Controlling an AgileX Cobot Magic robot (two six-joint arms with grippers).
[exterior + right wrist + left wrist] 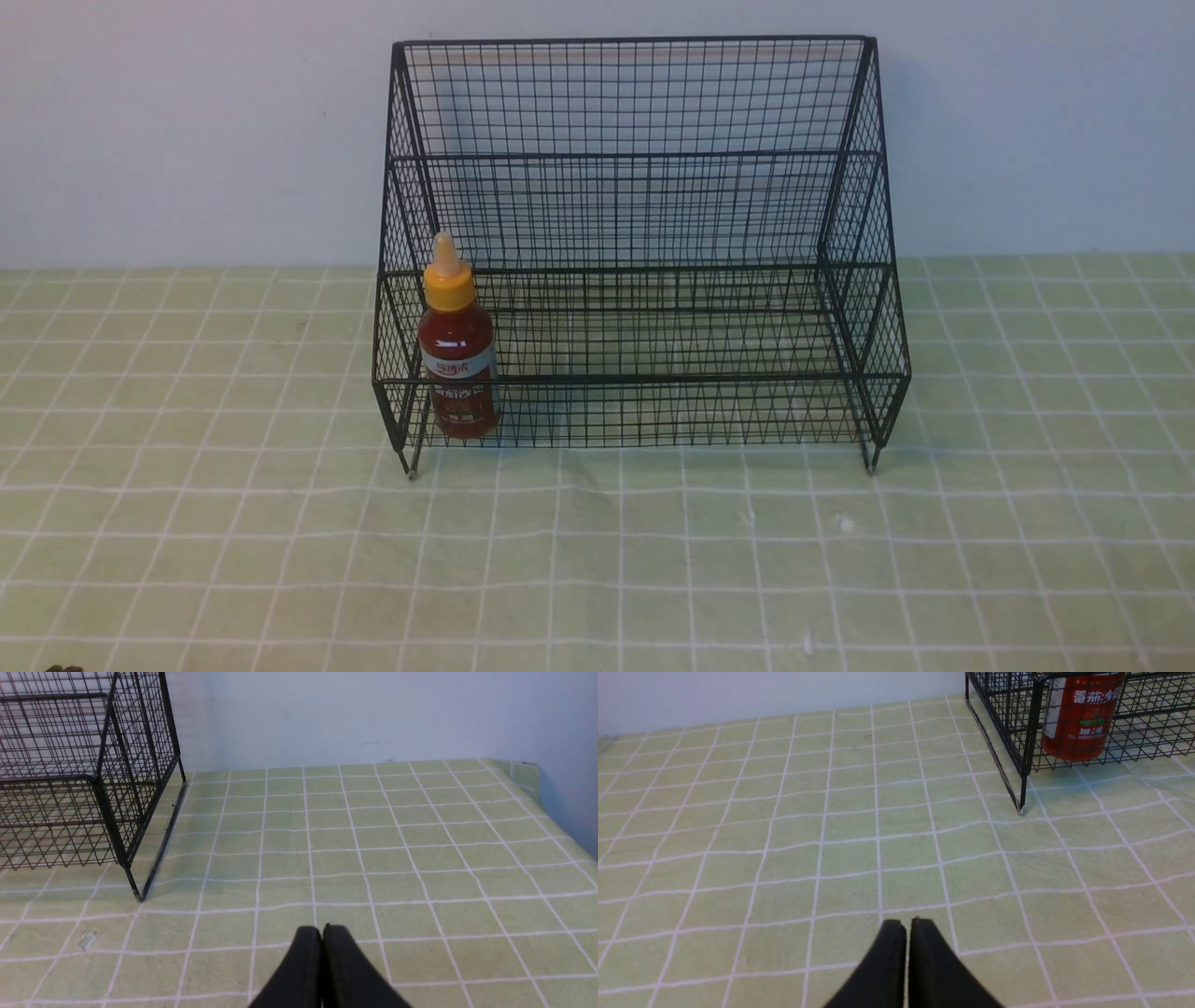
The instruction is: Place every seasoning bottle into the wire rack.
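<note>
So the table's covered in a pale green cloth (597, 560) with a white grid pattern, kinda wrinkly, with a few small white specks low and right of centre in the front view. It runs back to a plain light wall. Standing on it, centre of the frame toward the back, is the black wire rack (644, 215) on its short legs. That's the only thing sitting directly on the cloth as far as I can see.

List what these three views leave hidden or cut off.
- Seasoning bottle: left wrist view's top edge cuts off its cap.
- Bottle label: front view, characters too small, crossed by wire rack mesh.
- Both arms: outside the front view.
</note>
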